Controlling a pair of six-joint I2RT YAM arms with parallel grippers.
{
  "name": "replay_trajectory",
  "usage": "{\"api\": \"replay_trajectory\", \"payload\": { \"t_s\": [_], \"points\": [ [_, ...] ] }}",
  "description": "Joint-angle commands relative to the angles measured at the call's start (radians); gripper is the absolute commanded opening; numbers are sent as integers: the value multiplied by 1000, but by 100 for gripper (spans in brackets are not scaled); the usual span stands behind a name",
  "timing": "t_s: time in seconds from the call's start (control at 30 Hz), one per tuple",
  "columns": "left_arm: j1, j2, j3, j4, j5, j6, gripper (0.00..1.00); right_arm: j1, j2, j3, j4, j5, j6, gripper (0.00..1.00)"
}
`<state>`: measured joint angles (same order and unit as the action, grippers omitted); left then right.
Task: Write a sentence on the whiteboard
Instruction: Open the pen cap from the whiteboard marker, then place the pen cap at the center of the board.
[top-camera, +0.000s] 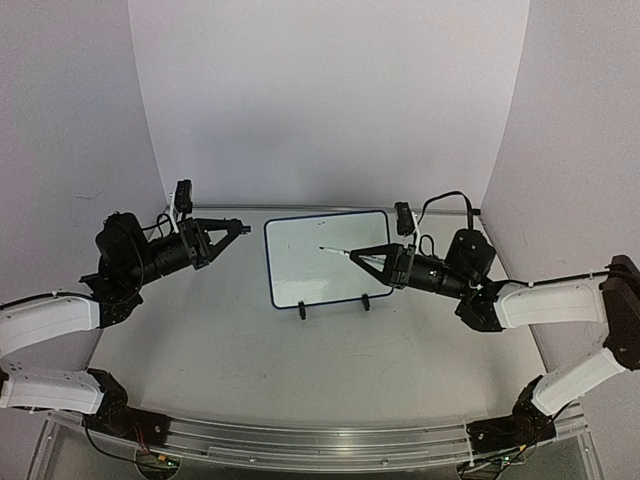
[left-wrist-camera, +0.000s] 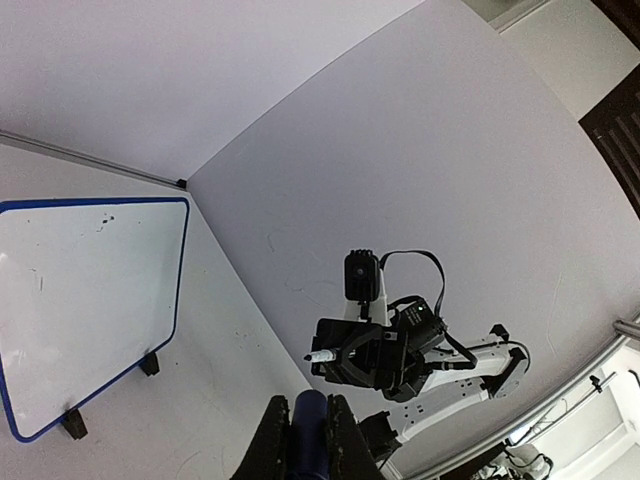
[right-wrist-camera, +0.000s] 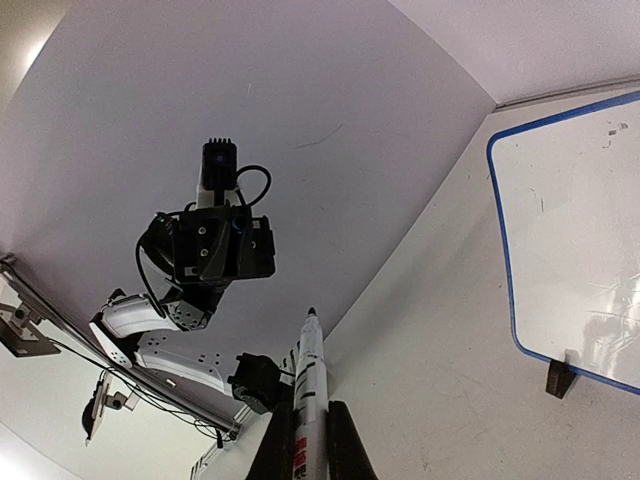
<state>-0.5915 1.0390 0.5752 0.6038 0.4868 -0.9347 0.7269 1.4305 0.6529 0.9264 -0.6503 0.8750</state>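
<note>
The whiteboard (top-camera: 312, 268) stood mid-table (only faint specks (left-wrist-camera: 105, 217) showed near its top edge). At its 9 o'clock the left gripper (top-camera: 238, 227) was clenched on a dark-blue stub (left-wrist-camera: 308, 432), perhaps a cap, its lower end cut off. At 3 o'clock the right gripper (top-camera: 362, 257) grasped a pen (top-camera: 335, 252). Whether the tip touched the board was unclear.

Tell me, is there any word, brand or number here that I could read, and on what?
No readable text anywhere.
The whiteboard: no words, only faint specks.
The marker in the right pincer: red and black print on its barrel, too blurred to read.
The dark-blue cap in the left pincer: no print shows.
</note>
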Motion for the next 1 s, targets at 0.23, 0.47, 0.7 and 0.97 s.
{"api": "replay_trajectory", "payload": {
  "t_s": [0.23,0.47,0.7,0.97],
  "points": [
    [57,134,109,-661,-129,202,0,-41,-106,-6,-135,-41,-117,0],
    [58,317,168,-749,-116,268,0,-41,-226,55,-496,49,-328,0],
    [58,463,197,-730,-74,263,0,-41,-263,43,-572,85,-367,0],
    [58,541,206,-710,-46,257,14,-41,-259,39,-571,90,-372,0]
  ]
}}
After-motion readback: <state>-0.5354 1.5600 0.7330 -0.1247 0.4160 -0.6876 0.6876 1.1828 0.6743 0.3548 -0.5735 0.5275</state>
